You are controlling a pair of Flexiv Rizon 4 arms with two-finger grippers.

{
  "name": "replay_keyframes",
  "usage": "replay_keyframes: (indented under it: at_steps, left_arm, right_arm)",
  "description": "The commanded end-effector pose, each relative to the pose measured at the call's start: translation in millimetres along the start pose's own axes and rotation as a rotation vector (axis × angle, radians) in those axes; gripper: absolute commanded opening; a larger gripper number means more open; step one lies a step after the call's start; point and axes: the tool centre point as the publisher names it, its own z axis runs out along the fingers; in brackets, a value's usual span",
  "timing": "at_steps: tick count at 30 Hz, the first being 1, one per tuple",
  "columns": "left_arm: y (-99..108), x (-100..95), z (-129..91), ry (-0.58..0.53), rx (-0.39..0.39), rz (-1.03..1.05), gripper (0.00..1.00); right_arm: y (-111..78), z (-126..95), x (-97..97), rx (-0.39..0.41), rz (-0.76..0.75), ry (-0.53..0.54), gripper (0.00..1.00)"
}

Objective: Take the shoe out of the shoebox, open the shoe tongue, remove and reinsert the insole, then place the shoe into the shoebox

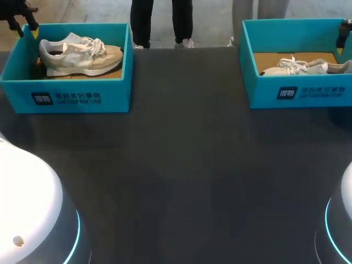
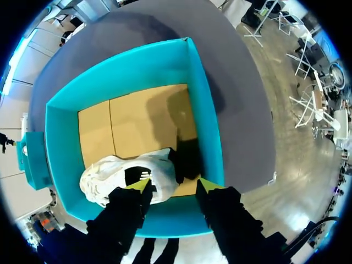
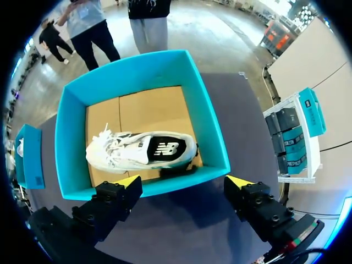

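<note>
A white and beige shoe stands on its sole in the teal shoebox at the back left. My left gripper hangs over that box's far wall, fingers apart, above the heel of the shoe. Nothing is gripped between them. In the head view this gripper shows at the box's far left corner. A second white shoe rests in the other teal shoebox at the back right. My right gripper is wide open above that box's near wall.
The dark table stretches bare between the two boxes and toward the front. The right shoebox holds its shoe on a brown cardboard floor. My right arm shows at the far right edge.
</note>
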Motion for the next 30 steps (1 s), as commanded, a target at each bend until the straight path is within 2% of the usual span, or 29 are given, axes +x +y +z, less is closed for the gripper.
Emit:
replay_keyframes:
  at_steps: [1, 10, 15, 30]
  left_arm:
    - [10, -3.8, 4, 0.023, 0.042, -0.02, 0.47]
    - [19, -11.7, 10, 0.043, 0.027, -0.057, 0.47]
    - [21, -13.1, 17, 0.08, -0.006, -0.079, 0.47]
    - [19, -18.5, 43, 0.084, 0.018, -0.111, 0.48]
  right_arm:
    - [-0.6, 0, -0.2, -0.002, 0.0, 0.002, 1.0]
    - [-0.6, 0, -0.2, -0.002, 0.0, 0.002, 1.0]
    - [-0.6, 0, -0.2, -0.002, 0.0, 0.002, 1.0]
    - [-0.6, 0, -0.2, -0.002, 0.0, 0.002, 1.0]
